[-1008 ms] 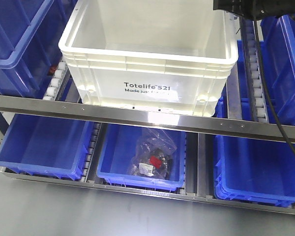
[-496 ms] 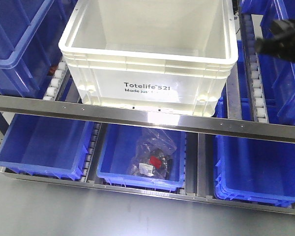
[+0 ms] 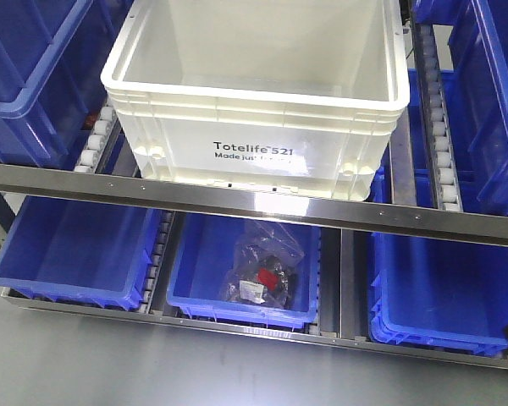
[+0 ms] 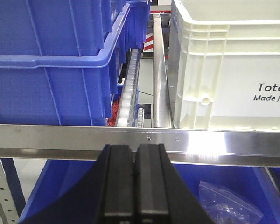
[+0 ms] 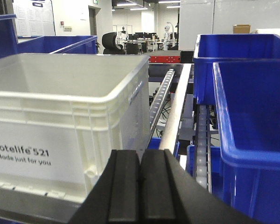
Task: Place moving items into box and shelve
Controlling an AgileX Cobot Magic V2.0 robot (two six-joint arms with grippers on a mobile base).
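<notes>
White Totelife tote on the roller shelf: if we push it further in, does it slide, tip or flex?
The white tote probably glides easily: it sits over the roller tracks. Tipping looks unlikely, since it is wide and low. The ribbed rim suggests stiff walls. Its weight likely stays low, though its floor is hidden.

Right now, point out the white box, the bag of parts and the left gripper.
White box [image 3: 237, 144]: front view, front wall.
Bag of parts [image 3: 262, 272]: front view, middle.
Left gripper [image 4: 133, 179]: left wrist view, finger seam.
</notes>
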